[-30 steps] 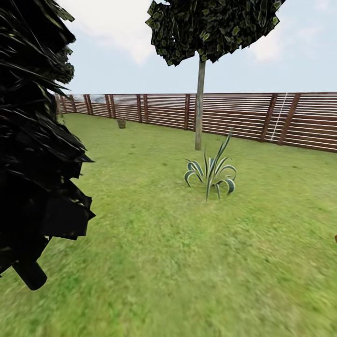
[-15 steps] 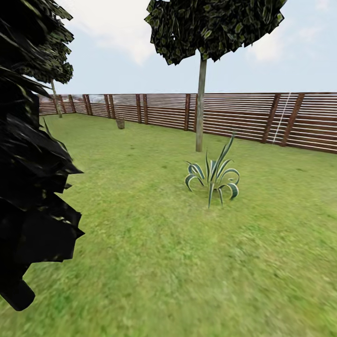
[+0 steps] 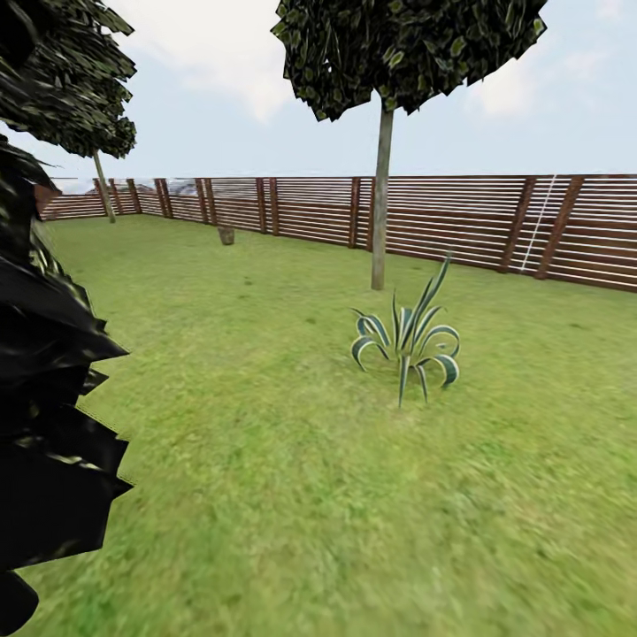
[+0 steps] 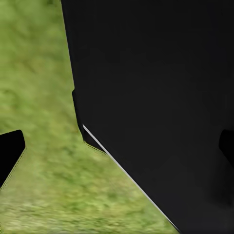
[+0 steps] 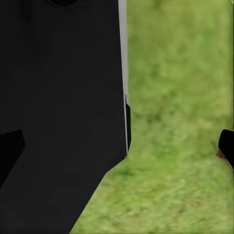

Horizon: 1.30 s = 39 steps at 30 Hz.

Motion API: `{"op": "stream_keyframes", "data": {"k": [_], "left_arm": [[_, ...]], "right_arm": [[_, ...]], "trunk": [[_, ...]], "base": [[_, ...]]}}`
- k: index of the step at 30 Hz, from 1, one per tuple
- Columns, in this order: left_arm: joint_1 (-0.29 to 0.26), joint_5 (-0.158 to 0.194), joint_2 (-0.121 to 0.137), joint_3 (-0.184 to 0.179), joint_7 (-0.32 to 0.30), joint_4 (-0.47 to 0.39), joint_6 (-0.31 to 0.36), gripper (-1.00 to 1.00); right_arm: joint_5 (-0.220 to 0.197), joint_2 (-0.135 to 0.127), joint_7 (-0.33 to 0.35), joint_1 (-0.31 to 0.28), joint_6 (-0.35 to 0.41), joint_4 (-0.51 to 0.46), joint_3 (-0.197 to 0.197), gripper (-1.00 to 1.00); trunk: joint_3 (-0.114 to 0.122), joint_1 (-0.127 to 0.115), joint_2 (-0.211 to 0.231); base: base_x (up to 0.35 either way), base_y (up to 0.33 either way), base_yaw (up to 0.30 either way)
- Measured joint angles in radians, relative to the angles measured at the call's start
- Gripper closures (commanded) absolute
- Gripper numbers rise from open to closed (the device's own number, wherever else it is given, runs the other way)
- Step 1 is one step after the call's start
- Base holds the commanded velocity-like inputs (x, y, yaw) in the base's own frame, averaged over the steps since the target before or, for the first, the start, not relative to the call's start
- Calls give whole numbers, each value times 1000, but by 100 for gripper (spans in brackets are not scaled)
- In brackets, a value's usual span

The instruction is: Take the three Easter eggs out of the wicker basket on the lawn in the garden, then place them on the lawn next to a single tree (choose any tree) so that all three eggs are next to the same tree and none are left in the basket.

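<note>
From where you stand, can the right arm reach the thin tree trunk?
Probably not. The trunk stands far across the lawn near the fence, beyond the spiky plant. Nothing blocks the way, but it looks too distant without driving closer.

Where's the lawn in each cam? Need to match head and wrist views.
Head view: the lawn fills the lower part, running from the fence toward the camera, around the spiky plant.
Left wrist view: blurred grass behind a dark robot part.
Right wrist view: blurred grass behind a dark robot part.
Shared landmark: the mottled green grass itself.
</note>
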Motion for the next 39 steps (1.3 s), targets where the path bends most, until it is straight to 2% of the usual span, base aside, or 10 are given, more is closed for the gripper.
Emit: {"op": "stream_keyframes", "data": {"k": [39], "left_arm": [[0,0,0,0,1,0,0,-100]], "right_arm": [[0,0,-1,0,-2,1,-1,-100]], "trunk": [[0,0,0]], "base": [[339,0,0]]}}
